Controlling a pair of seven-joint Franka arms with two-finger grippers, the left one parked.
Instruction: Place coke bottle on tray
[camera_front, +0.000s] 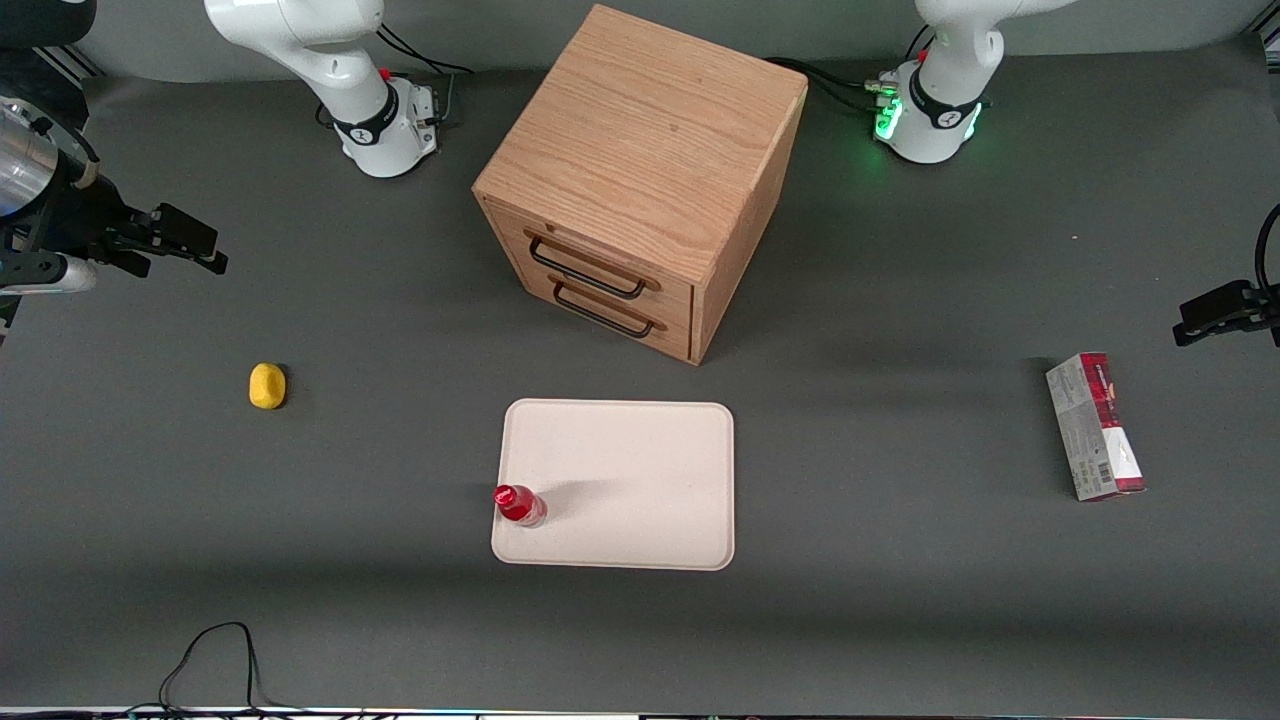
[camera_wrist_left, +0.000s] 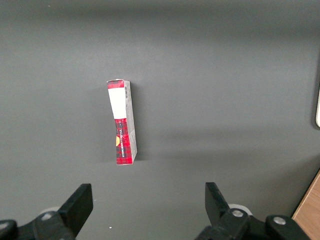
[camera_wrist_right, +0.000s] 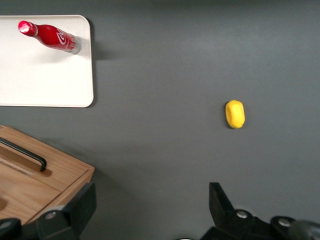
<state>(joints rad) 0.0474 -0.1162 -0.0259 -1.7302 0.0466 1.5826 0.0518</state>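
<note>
— Red coke bottle (camera_front: 519, 504) where? Upright on tray (camera_front: 640, 440), at its edge; well clear of jaws.
— Gripper (camera_front: 185, 243)? Spread wide, gripping nothing; parked high, toward working arm's end.

Matt surfaces, with gloss on the bottle only

The table (camera_front: 900, 620) is showing as a matt dark grey, cloth-like mat; the cabinet (camera_front: 640, 150) is showing grained, satin wood with dark metal handles (camera_front: 588, 274). The tray (camera_front: 640, 450) is looking like smooth, matt cream plastic, and the coke bottle (camera_front: 520, 505) standing on it is gleaming glossy red. The carton (camera_front: 1095, 425) is looking like printed card, and the yellow lump (camera_front: 267, 386) is looking dull. The gripper (camera_front: 200, 245), hanging above the working arm's end of the table, is holding its matt black plastic fingers spread.
</note>
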